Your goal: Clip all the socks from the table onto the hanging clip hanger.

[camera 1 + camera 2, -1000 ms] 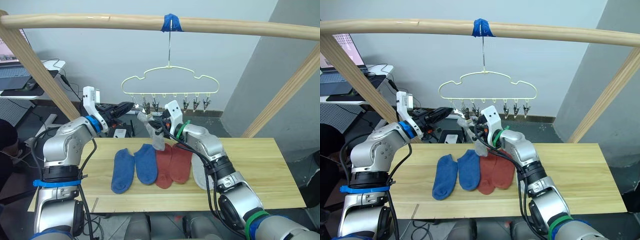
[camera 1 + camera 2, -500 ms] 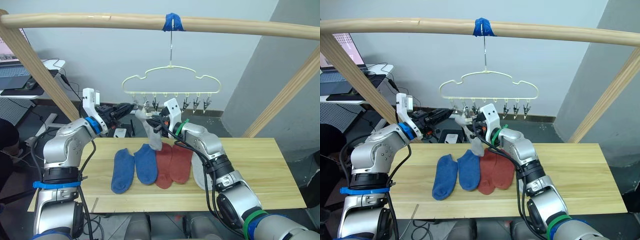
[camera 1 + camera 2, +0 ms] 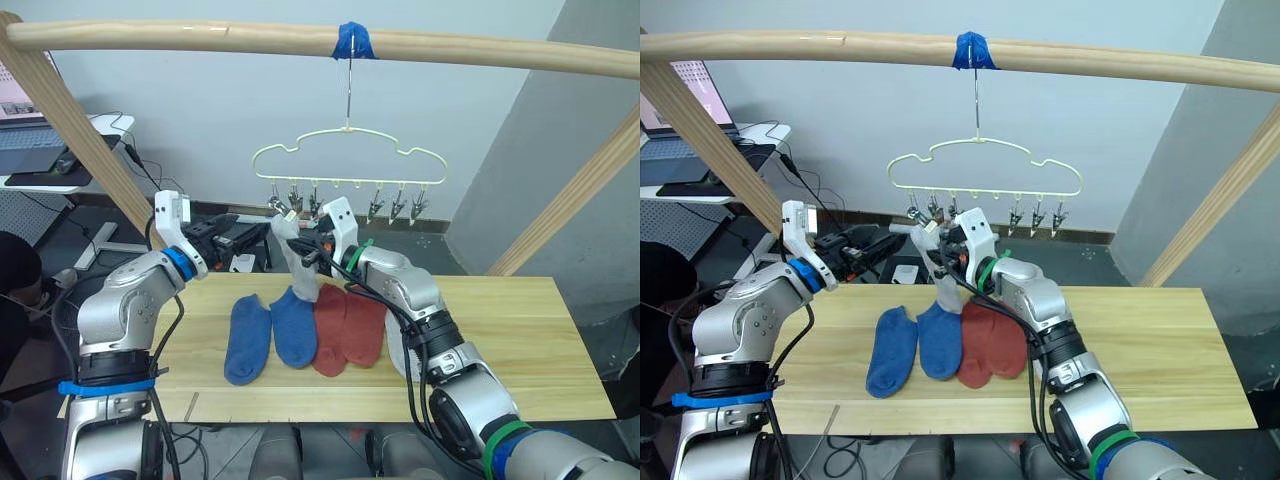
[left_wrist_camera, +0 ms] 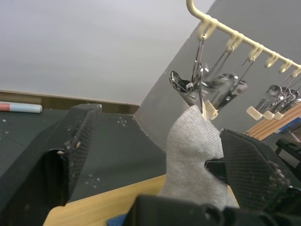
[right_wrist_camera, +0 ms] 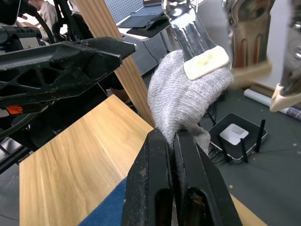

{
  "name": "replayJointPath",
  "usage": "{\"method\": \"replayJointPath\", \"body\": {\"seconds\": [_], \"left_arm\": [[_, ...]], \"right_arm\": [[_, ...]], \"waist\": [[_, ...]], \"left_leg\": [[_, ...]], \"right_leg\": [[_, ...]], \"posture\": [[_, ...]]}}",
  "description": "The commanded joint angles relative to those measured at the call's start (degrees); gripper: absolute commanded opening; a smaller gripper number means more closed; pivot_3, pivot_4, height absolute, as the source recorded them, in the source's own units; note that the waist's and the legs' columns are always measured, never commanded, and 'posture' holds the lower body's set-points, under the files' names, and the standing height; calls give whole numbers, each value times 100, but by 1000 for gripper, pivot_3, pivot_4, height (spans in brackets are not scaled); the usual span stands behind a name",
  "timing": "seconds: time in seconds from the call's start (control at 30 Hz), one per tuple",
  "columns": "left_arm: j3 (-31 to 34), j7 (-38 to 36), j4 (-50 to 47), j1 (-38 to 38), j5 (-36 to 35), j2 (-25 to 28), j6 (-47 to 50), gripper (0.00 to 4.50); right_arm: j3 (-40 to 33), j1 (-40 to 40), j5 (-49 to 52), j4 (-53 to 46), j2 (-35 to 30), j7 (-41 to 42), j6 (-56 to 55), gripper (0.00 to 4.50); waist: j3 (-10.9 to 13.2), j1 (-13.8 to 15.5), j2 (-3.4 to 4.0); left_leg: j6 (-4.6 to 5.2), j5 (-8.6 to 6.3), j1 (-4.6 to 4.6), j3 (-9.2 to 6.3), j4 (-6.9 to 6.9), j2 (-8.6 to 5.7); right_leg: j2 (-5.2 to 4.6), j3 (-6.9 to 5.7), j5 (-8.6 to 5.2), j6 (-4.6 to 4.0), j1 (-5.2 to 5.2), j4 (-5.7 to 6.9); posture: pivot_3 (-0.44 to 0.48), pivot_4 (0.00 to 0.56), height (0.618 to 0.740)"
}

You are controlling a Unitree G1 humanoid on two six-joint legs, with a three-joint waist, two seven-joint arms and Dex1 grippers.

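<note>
- Our right hand (image 5: 175, 141) was closed tight on a light grey sock (image 3: 297, 262), holding its top edge up at the leftmost clips of the clip hanger (image 3: 347, 160); in our wrist views a clip's pad lay on the fabric.
- Our left hand (image 3: 232, 229) stood just beside that sock, at the same height, its two fingers (image 4: 70, 141) spread wide apart and holding nothing.
- On the bench (image 3: 520, 330), two blue socks (image 3: 270, 332) and two red socks (image 3: 348, 328) lay side by side, touching one another.
- The other grey sock (image 3: 398, 352) lay partly hidden behind our right arm.
</note>
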Motion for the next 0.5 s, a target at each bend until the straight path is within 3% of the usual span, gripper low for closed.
{"method": "replayJointPath", "body": {"seconds": [0.03, 0.17, 0.4, 0.43, 0.5], "left_arm": [[108, 35, -483, 53, -73, 26, -104, 4500], [-60, 44, -825, 247, 37, -21, -214, 4500], [-389, 98, -1160, 624, 251, -234, -491, 4500], [-417, 92, -1164, 642, 265, -254, -512, 4500], [-477, 80, -1131, 653, 323, -288, -579, 4500]], "right_arm": [[-123, -152, 111, -2, 54, 2, -143, 504], [-56, 135, 21, -228, -150, 23, -133, 1760], [-5, 1349, 48, -1726, -1049, 76, 337, 4254], [-30, 1483, 80, -1920, -1153, 62, 414, 4486], [-72, 1697, 120, -2251, -1329, 17, 557, 4486]], "waist": [[9, 7, -3], [16, 38, -3], [27, 153, -5], [33, 152, -6], [37, 129, -7]], "left_leg": [[0, 0, 0, -1, 0, 0], [-1, 0, -3, -1, 0, -1], [-2, 1, -15, 2, -7, -5], [-2, 1, -17, 2, -6, -6], [-3, 2, -17, 3, -5, -7]], "right_leg": [[0, 0, 0, 0, 0, 0], [-2, -1, 0, 0, 0, -3], [-10, -2, 0, 0, 0, -31], [-12, -2, 0, 0, -1, -32], [-12, 0, 1, -1, 0, -32]], "posture": [[147, 168, 740], [138, 168, 740], [100, 173, 740], [94, 174, 740], [86, 174, 740]]}}
